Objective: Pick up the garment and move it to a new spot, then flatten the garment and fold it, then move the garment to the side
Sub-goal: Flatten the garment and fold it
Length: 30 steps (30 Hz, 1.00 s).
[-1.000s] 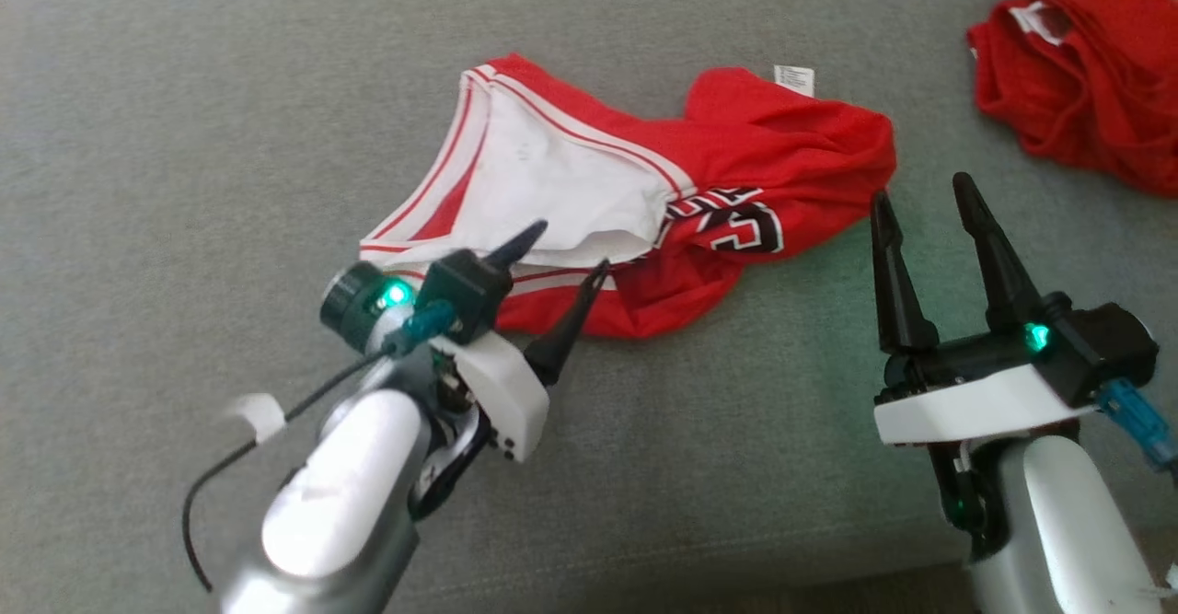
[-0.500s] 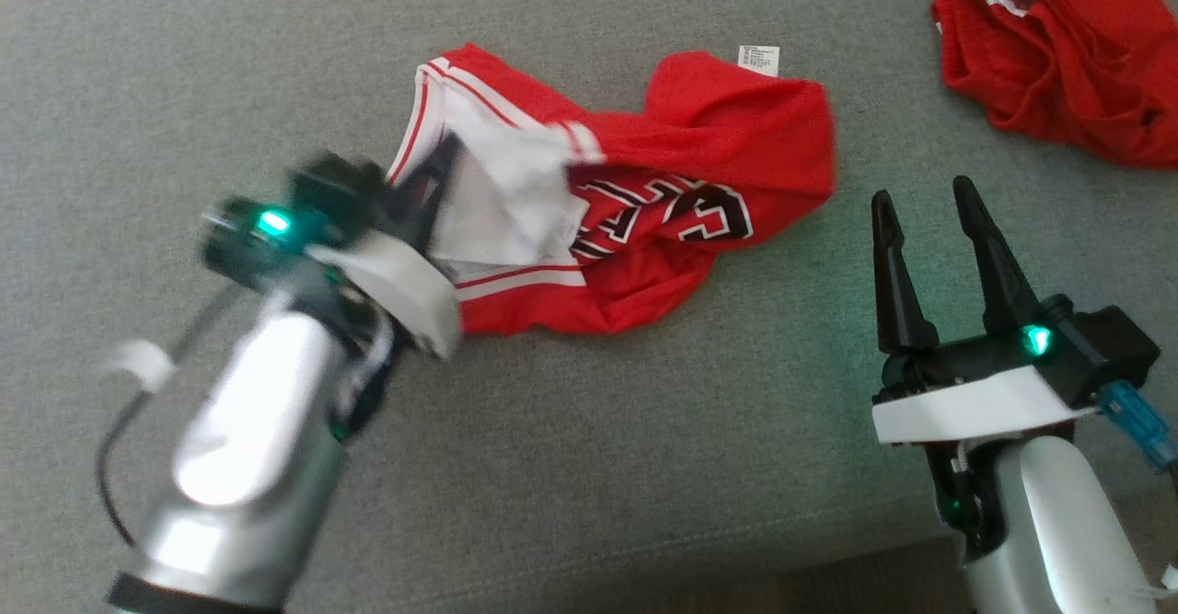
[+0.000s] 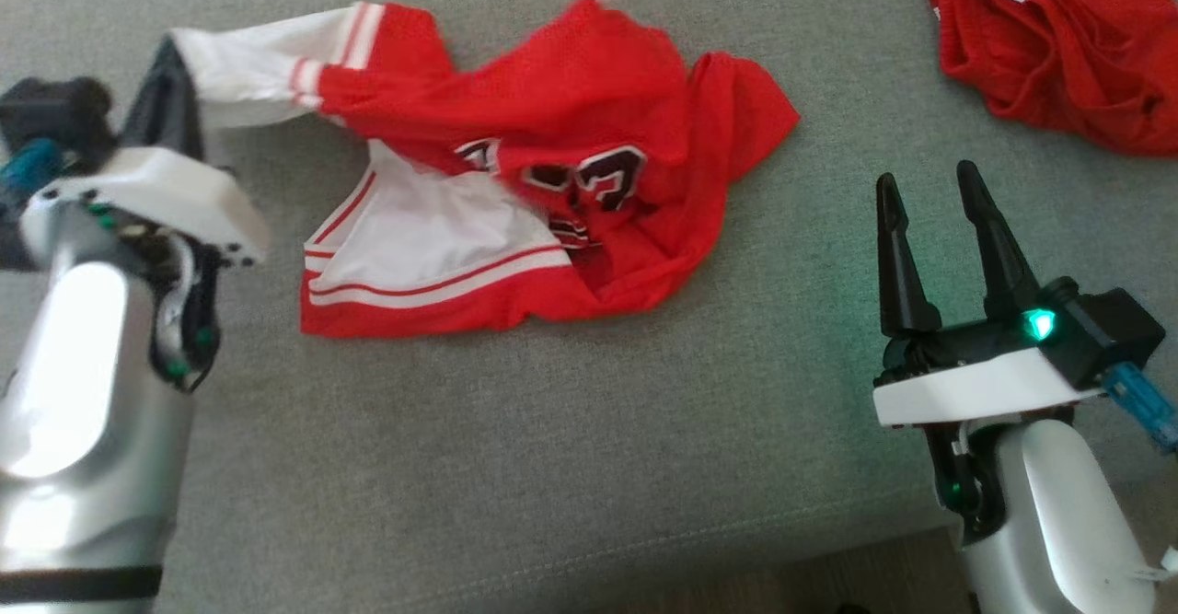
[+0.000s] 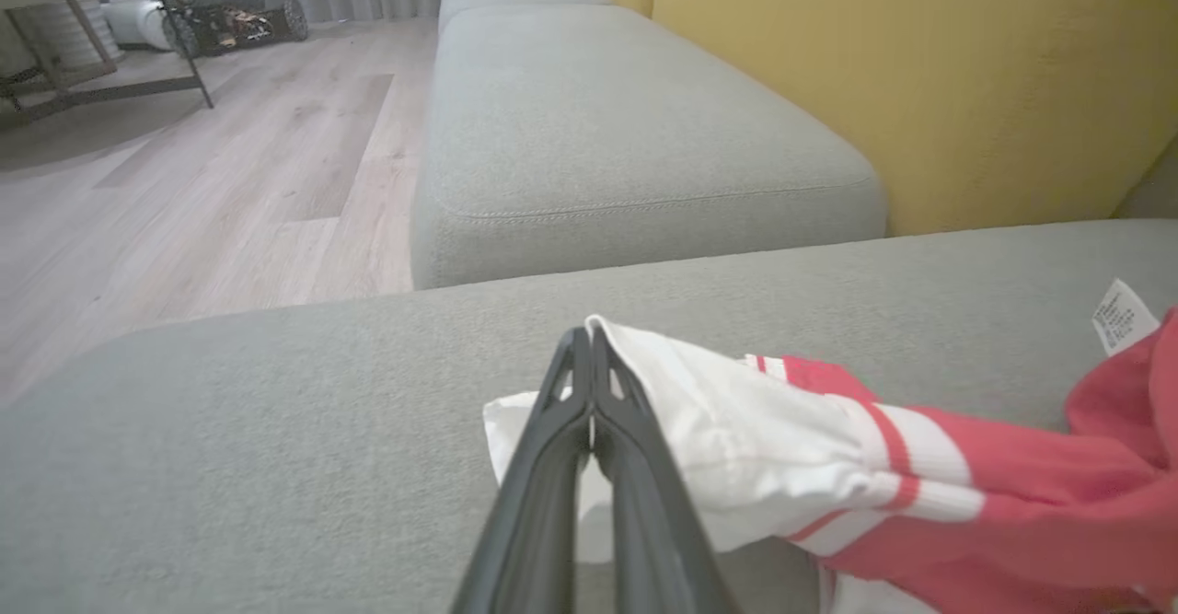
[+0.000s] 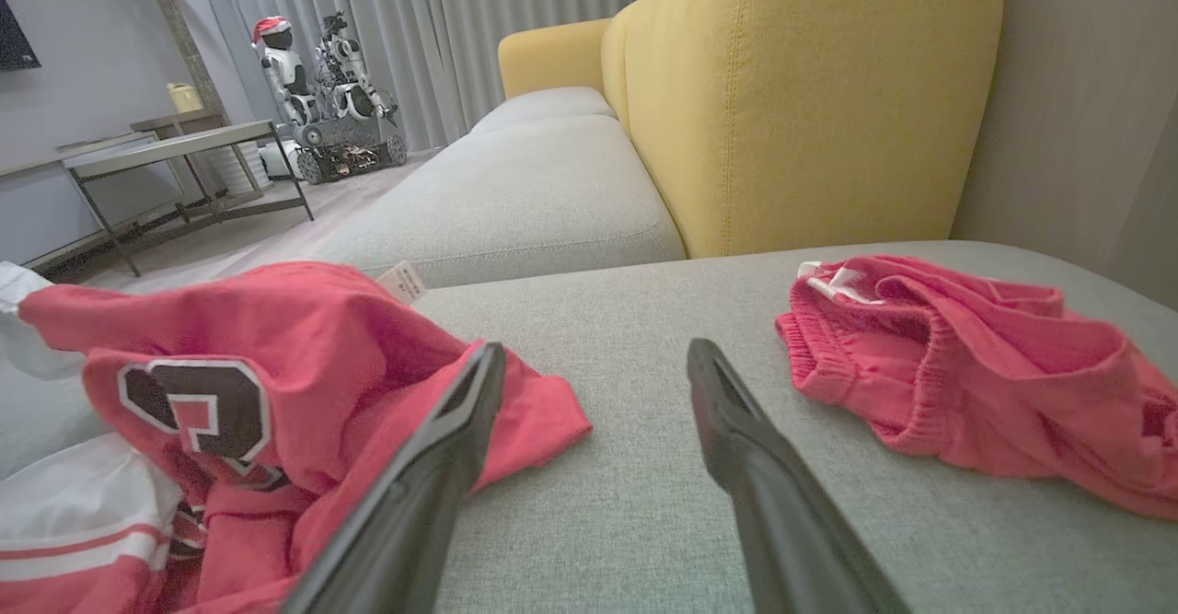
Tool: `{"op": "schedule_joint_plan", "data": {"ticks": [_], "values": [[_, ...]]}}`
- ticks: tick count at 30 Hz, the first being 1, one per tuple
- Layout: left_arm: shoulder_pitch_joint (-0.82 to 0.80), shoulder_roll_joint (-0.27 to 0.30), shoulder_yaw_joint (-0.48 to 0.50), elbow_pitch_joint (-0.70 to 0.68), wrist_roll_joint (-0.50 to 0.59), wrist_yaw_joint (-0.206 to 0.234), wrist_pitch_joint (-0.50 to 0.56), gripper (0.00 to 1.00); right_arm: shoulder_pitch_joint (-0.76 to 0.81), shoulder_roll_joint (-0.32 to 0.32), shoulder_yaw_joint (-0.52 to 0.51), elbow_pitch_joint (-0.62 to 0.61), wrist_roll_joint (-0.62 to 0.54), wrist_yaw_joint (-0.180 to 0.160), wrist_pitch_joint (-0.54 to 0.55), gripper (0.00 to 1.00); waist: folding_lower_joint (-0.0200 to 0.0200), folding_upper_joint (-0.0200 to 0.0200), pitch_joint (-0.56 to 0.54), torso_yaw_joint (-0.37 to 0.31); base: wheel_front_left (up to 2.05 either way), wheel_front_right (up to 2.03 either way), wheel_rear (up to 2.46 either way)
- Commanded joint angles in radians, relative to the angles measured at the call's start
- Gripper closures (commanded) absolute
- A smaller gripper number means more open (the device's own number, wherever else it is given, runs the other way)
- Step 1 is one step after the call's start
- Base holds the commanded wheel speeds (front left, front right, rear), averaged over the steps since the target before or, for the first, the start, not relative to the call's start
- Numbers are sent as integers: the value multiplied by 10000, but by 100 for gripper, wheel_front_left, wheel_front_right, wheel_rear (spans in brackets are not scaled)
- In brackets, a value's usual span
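Observation:
The garment [image 3: 552,126] is a red jersey with white trim and black numerals, crumpled on the grey cushion [image 3: 552,430]. My left gripper [image 3: 170,66] at the far left is shut on its white-trimmed edge, which is lifted and stretched leftward. In the left wrist view the closed fingers [image 4: 589,384] pinch the white fabric of the garment [image 4: 736,430]. My right gripper [image 3: 925,191] stands open at the lower right, apart from the cloth. The right wrist view shows its spread fingertips [image 5: 594,361], the garment [image 5: 276,338] lying left of them.
A second red garment [image 3: 1058,43] lies bunched at the back right, also in the right wrist view [image 5: 966,365]. A yellow backrest [image 5: 801,89] rises behind the cushions. Another grey cushion [image 4: 607,126] and wooden floor [image 4: 184,181] lie beyond. The cushion's front edge [image 3: 736,550] runs near the bottom.
My left gripper closed on the jersey's white edge and pulled it up and to the left, dragging the cloth along. The right gripper stayed put. The head camera shifted slightly.

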Motion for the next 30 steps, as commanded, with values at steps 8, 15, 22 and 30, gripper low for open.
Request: {"op": "schedule_joint_plan", "data": {"ticks": [8,15,22,30], "values": [[1144,132,40,-434,-348,-77,223,100,-670,-39,114,145,189,-7,214,0,0,0,178,107,0,0,0],[1591,-313,-374,-720,-269,-87,-348,0,-1477,-422,-7,669,207,-7,317,0,0,0,89,405,0,0,0],[2204,-576,-474,-1445,-63,188,-1581,0,-1741,-561,-39,1065,251,-7,283,0,0,0,-295,781,0,0,0],[3022,-852,-312,-2775,147,687,-2147,0,-1838,-723,-157,1280,269,-7,308,0,0,0,-634,1465,0,0,0]]}}
